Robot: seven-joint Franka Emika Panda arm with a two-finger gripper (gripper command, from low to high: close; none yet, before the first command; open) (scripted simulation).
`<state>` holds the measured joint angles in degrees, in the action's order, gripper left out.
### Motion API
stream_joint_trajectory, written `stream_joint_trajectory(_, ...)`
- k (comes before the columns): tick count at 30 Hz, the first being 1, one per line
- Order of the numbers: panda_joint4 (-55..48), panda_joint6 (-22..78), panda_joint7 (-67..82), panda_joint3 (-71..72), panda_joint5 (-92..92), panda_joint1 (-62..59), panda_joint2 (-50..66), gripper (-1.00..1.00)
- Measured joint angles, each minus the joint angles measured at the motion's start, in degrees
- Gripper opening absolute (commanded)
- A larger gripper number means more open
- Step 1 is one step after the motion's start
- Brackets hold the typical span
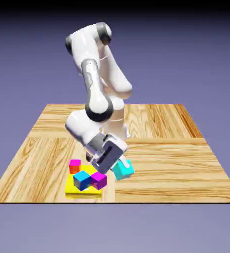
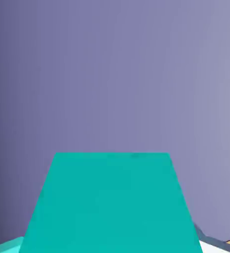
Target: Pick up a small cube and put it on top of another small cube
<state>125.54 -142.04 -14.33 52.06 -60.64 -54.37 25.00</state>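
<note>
Near the surface's (image 1: 151, 148) front edge, at about 3 o'clock from the yellow block (image 1: 76, 186), I've got the small teal-green cube (image 1: 123, 169) in the tool (image 1: 118, 162), which sits tilted rather than pointing straight down. Tool is pinched as tight as it goes on that cube, which fills the lower hand view with only backdrop beyond. The blue cube with a cyan top (image 1: 81, 179) and the magenta cube (image 1: 98, 180) sit on the yellow block, orange-red cube (image 1: 75, 166) at its 12 o'clock; my read is the teal one is held close so it can go on top of one of them.
</note>
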Motion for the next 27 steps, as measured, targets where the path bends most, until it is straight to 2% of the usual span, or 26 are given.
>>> stream_joint_trajectory(8,-5.93,11.35,-0.70,-12.09,19.87,15.49,-2.95,-1.00)
stream_joint_trajectory(27,-13.78,30.30,2.97,-45.37,67.23,45.24,-6.72,-1.00)
